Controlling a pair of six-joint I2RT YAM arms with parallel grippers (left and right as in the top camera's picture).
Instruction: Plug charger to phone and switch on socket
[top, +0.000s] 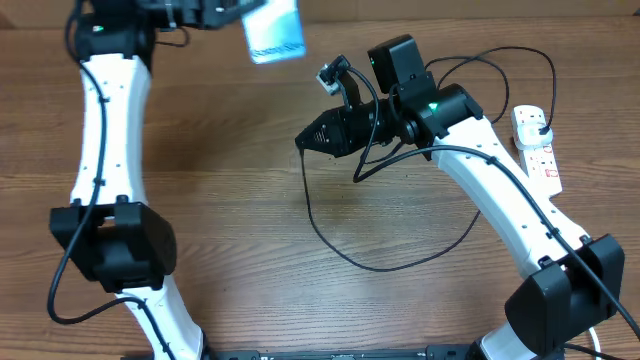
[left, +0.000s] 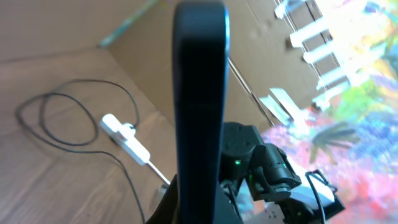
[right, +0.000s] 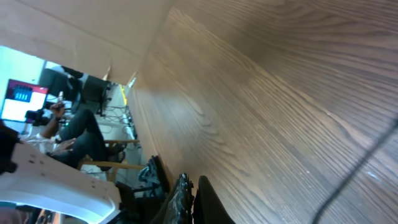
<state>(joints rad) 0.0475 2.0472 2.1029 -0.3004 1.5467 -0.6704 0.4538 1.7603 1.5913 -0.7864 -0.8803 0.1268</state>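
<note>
left gripper (top: 238, 8) jaws are pinching the phone (top: 273, 30) and holding it up off the bench (top: 220, 210), at the far edge of the overhead view. The phone's light-blue screen is facing up toward the overhead camera, with the printed text sitting near its lower end. It is looking foreshortened from above, so its long axis is not reading cleanly there; the free end is leaning toward the right arm's side. In the left wrist view the phone (left: 199, 93) is showing edge-on as a dark bar. There its long axis is running up and down the picture, rising out of the jaws at the frame bottom

right gripper (top: 303, 142) jaws are pressed together, and the two dark fingers (right: 208, 202) are closing to a thin slit in the right wrist view. It is hovering over mid-bench and pointing toward the left arm's side. The charger (top: 380, 268) cable is dropping from right at the jaw tips, so it is looking pinched there; the connector tip is too small to make out. The cable is sagging into a wide loop on the bench and running back under the right arm. Its white plug is sitting in the socket (top: 537, 145), a white strip lying at the bench's right side with its long axis running near-to-far, slightly slanted. Phone and right gripper are sitting well apart
</note>
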